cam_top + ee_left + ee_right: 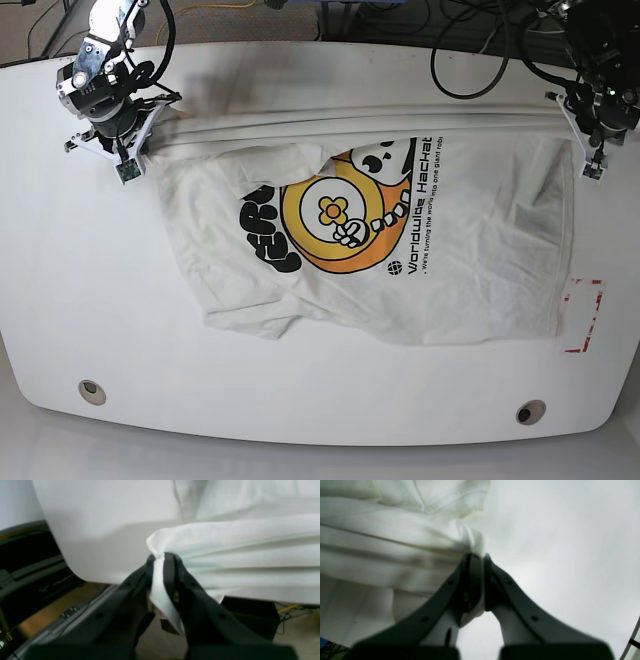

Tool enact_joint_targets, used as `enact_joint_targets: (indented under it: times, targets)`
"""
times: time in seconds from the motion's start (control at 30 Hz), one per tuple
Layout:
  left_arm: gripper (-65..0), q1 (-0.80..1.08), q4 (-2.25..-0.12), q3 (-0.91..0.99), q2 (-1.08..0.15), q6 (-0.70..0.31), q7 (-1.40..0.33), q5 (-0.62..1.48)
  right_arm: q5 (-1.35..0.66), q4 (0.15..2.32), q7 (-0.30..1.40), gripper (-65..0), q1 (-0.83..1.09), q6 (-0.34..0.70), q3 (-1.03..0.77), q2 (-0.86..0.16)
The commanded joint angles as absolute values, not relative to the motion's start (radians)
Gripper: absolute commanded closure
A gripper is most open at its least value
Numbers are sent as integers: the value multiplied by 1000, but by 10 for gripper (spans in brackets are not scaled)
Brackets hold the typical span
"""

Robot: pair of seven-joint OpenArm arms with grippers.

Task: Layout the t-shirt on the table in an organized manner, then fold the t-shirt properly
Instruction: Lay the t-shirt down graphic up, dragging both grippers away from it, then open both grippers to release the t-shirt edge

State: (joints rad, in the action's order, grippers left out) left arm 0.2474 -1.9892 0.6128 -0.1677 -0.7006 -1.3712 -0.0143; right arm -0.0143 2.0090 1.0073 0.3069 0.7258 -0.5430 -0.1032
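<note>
White cotton stretches taut between two robot arms — the t-shirt (pixel 400 250) lies printed side up on the table (pixel 90 290), its far edge pulled into a straight line. The left gripper (pixel 163 556) is clamped on one bunched corner of the cloth near the table's rounded corner; the right gripper (pixel 480 556) pinches the opposite corner the same way. The orange-yellow cartoon graphic (pixel 340 215) sits mid-shirt — one sleeve is folded over its top, and the near hem is rumpled beside a red-outlined rectangle (pixel 583 316).
</note>
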Motion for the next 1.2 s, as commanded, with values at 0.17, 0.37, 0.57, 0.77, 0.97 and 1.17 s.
enact_joint_targets:
  times: [0.17,0.37,0.57,0.77,0.97,1.17]
  targets:
    - [0,286,-2006,631,-200,-698,-1389,-91,51,2028,1021,0,343,698,-556,-108]
    - [-31,280,-2002,619,-217,-698,-1345,-94,47,2026,1020,0,354,698,-555,-107]
    - [-96,254,-1986,575,-223,-698,-1311,-96,44,2017,1020,-2,354,698,-553,-105]
    - [-97,252,-1982,568,-240,-698,-1307,-96,50,1991,1020,-33,352,698,-552,-107]
    - [-103,226,-1960,516,-260,-698,-1305,-94,48,1989,1020,-250,357,698,-552,-105]
    - [-221,189,-1954,469,-288,-698,-1311,-94,44,1995,1020,-433,384,698,-553,-105]
